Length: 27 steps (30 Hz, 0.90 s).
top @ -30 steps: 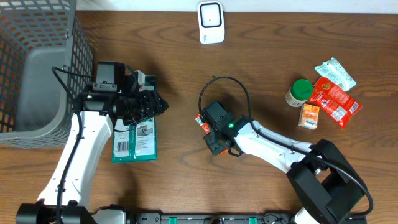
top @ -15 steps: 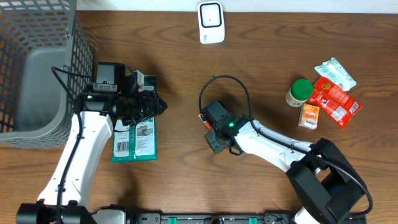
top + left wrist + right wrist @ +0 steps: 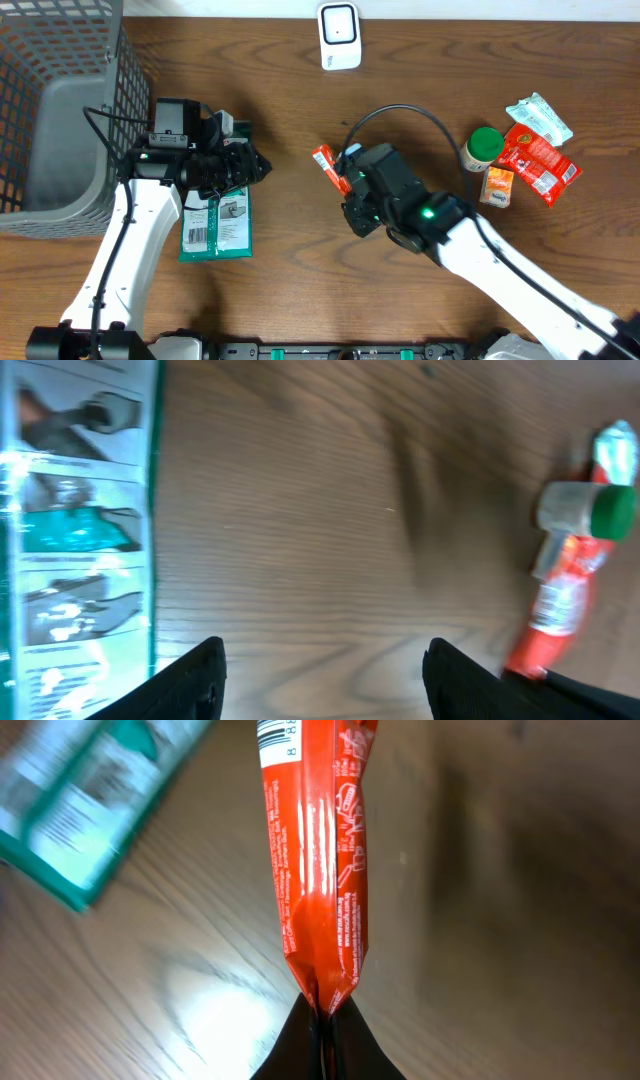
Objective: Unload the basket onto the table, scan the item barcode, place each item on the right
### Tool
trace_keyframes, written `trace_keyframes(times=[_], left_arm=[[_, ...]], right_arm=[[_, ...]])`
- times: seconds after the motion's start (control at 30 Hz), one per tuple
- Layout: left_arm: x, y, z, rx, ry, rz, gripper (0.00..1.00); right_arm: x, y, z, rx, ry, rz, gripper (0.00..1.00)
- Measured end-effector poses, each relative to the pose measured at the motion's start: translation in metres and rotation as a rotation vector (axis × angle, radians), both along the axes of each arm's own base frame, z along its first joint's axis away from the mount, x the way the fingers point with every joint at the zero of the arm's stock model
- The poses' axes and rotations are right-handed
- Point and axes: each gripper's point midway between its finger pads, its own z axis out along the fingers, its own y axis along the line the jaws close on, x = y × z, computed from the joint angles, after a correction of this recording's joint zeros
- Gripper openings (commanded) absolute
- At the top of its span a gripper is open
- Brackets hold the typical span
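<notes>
A slim red packet (image 3: 326, 164) hangs from my right gripper (image 3: 346, 186), which is shut on its lower end above the table's middle. In the right wrist view the packet (image 3: 318, 850) runs up from the closed fingertips (image 3: 322, 1020), with a strip of barcode (image 3: 275, 734) at its top edge. The white scanner (image 3: 339, 36) stands at the table's far edge, apart from the packet. My left gripper (image 3: 256, 165) is open at the left with nothing between its fingers (image 3: 205, 670); its view shows the red packet (image 3: 552, 610) off to the right.
A green flat package (image 3: 218, 225) lies under the left arm. A grey wire basket (image 3: 60, 100) fills the far left corner. At the right sit a green-capped bottle (image 3: 483, 147), an orange box (image 3: 497, 186), a red pouch (image 3: 538, 160) and a white-green pouch (image 3: 540, 117).
My right gripper closed on the red packet and rose with it, carrying it a little toward the far side. The left arm has stayed where it was.
</notes>
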Motion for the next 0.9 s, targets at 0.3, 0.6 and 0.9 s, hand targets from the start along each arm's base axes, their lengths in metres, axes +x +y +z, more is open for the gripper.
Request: trace_keyframes(times=[0.3,0.6,0.9], left_arm=[[0.005,-0.052,0.054,-0.338,-0.175,-0.224,0.64],[0.004,-0.064,0.075,-0.440,-0.246,-0.303,0.64],[-0.005,-0.091,0.083,-0.463,-0.284,-0.401,0.63]], right_arm=[[0.007,0.002,0.041,0.191,-0.011,-0.087,0.01],[-0.002,0.031,0.062,0.376,0.050,-0.017,0.01],[-0.002,0.034,0.066,0.418,0.078,-0.053,0.01]])
